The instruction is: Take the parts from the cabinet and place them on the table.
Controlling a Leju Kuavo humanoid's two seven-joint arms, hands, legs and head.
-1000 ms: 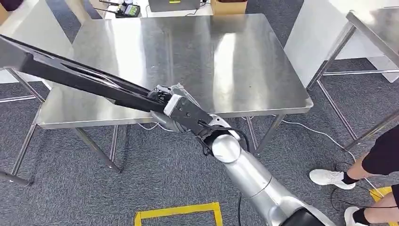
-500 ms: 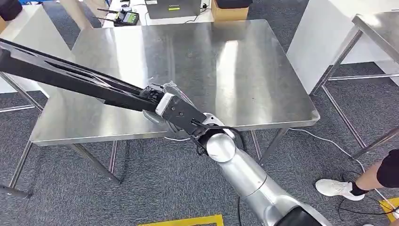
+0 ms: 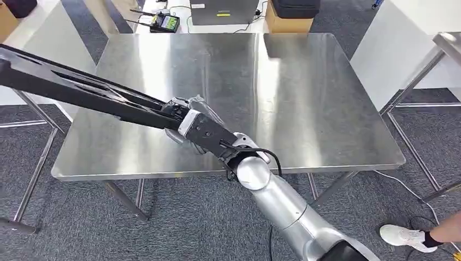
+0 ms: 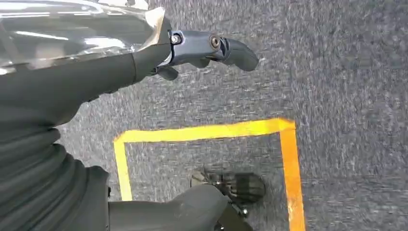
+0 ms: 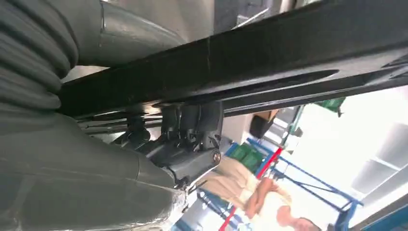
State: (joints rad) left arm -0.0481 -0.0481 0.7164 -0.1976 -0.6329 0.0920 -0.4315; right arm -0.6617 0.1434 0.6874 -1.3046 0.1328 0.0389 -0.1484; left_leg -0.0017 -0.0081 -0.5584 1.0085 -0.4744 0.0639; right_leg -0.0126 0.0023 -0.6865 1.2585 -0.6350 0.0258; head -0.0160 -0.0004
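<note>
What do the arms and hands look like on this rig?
Right arm: silver tubular links, round polished joint, black cable looped at the wrist, dark boxy forearm block. Right hand: grey ribbed cover, dark fingers. Left hand: same grey cover, dark fingers.

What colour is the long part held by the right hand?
Black; the part shows best in the head view.

Grey carpet floor (image 3: 190, 217). Steel table (image 3: 304, 98) with shiny top just beyond right hand (image 3: 187, 122). Second steel table (image 3: 448, 43) far right of hand. White panels (image 3: 49, 43) at both sides. Cardboard box (image 3: 282, 22) past far edge. Yellow tape outline (image 4: 207, 132) on carpet under left hand (image 4: 211, 48).
</note>
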